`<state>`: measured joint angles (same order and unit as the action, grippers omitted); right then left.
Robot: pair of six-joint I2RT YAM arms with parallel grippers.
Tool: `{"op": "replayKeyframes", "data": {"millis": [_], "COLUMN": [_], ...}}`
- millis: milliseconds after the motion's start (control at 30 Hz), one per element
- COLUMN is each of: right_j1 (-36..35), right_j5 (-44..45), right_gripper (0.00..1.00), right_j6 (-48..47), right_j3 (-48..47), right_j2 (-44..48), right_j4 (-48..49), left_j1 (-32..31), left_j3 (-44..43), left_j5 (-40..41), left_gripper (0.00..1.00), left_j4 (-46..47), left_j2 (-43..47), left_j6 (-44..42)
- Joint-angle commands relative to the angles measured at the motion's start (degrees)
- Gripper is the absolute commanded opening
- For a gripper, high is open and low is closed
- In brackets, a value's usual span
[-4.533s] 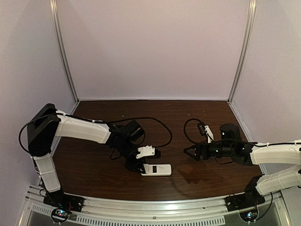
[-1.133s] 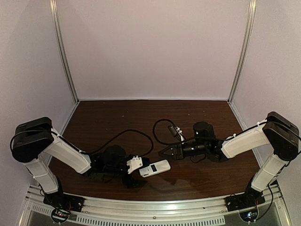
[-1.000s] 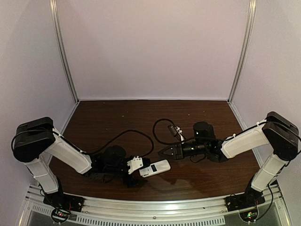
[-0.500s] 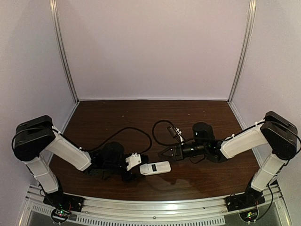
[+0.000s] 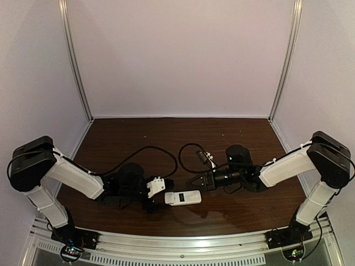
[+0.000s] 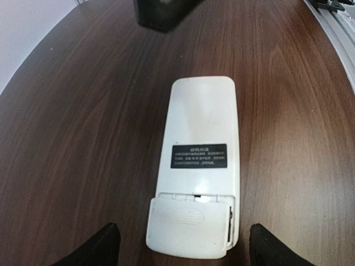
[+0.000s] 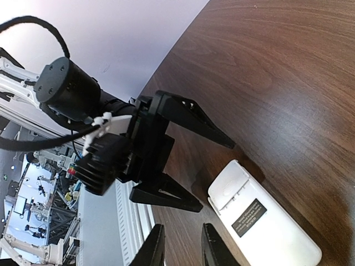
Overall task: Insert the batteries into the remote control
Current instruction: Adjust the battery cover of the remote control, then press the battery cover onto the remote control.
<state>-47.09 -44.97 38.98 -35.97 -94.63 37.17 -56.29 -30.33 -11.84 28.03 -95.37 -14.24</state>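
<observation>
The remote control (image 5: pixel 186 198) (image 6: pixel 199 122) (image 7: pixel 266 227) lies flat on the dark wooden table, white back and black label facing up. Its battery cover (image 6: pixel 191 224) is on, sitting slightly askew at the near end. My left gripper (image 5: pixel 163 198) (image 6: pixel 188 244) (image 7: pixel 216 176) is open, its black fingers (image 6: pixel 105 246) wide apart on either side of the cover end and touching nothing. My right gripper (image 5: pixel 198 180) (image 7: pixel 180 238) hovers well above the table near the remote. Its fingertips stand narrowly parted with only table between them. The batteries are not in view.
Black cables (image 5: pixel 161 152) loop over the table behind both wrists. An aluminium rail (image 5: pixel 183 244) (image 6: pixel 333 22) runs along the near edge. Pale enclosure walls (image 5: pixel 177 55) close off the back and sides.
A second ago the remote sat tilted at the left gripper; now it lies flat and the left fingers stand apart beside it. The right gripper has crept slightly left.
</observation>
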Motion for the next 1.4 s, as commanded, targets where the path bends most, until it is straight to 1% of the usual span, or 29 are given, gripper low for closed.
{"op": "replayKeyframes", "data": {"millis": [0, 167, 300, 333, 367, 467, 500, 567, 667, 767, 900, 1000, 1067, 1233, 1367], "right_j1": [-1.3, -2.8, -4.4, -4.7, -5.2, -6.2, -6.4, -7.0, -7.5, -7.9, -8.4, -8.9, -9.3, -9.6, -9.6], "right_j5": [0.9, 2.0, 3.0, 3.3, 3.8, 4.8, 5.1, 5.7, 6.5, 6.9, 7.7, 8.3, 8.8, 10.6, 11.6], "right_gripper": [0.25, 0.23, 0.21, 0.20, 0.19, 0.18, 0.18, 0.17, 0.16, 0.15, 0.15, 0.14, 0.14, 0.12, 0.11], "right_j6": [-0.1, 1.2, 1.1, 1.0, 0.4, -1.2, -1.5, -2.4, -3.2, -3.6, -5.1, -6.3, -7.1, -8.5, -9.2], "right_j3": [-1.5, -3.7, -6.2, -6.9, -8.0, -10.3, -11.0, -12.7, -14.7, -16.5, -18.6, -20.3, -21.2, -21.9, -22.0], "right_j2": [-1.5, -3.7, -6.3, -6.9, -7.7, -9.0, -9.5, -10.4, -11.8, -13.3, -14.8, -15.9, -16.6, -18.0, -18.7], "right_j4": [-1.0, -1.7, -3.5, -4.0, -5.7, -9.5, -10.3, -12.6, -14.9, -16.7, -19.6, -22.1, -23.9, -28.0, -30.7], "left_j1": [0.2, 0.2, 0.6, 1.0, 1.5, 2.0, 2.1, 2.1, 2.1, 2.1, 2.1, 2.2, 2.2, 2.2, 2.2], "left_j3": [1.5, 5.9, 10.4, 11.6, 12.2, 13.4, 14.0, 15.4, 15.2, 14.5, 13.9, 17.2, 18.2, 16.7, 18.7], "left_j5": [-0.3, 2.5, 7.8, 8.7, 9.4, 10.8, 12.7, 12.1, 14.4, 15.3, 12.3, 11.9, 11.8, 9.2, 6.3], "left_gripper": [0.84, 0.85, 0.83, 0.82, 0.81, 0.75, 0.72, 0.69, 0.62, 0.60, 0.59, 0.59, 0.59, 0.59, 0.64], "left_j4": [0.1, 2.9, 4.9, 5.1, 4.8, 3.1, 3.3, 5.4, 3.9, 2.9, 4.0, 11.1, 13.4, 12.6, 19.7], "left_j2": [6.0, 12.4, 17.6, 18.8, 19.9, 22.6, 23.3, 24.4, 24.6, 23.2, 20.3, 21.2, 21.5, 20.5, 18.8], "left_j6": [0.9, 5.9, 13.6, 17.0, 20.6, 27.0, 29.6, 33.9, 39.3, 43.4, 41.7, 39.7, 37.2, 28.6, 22.4]}}
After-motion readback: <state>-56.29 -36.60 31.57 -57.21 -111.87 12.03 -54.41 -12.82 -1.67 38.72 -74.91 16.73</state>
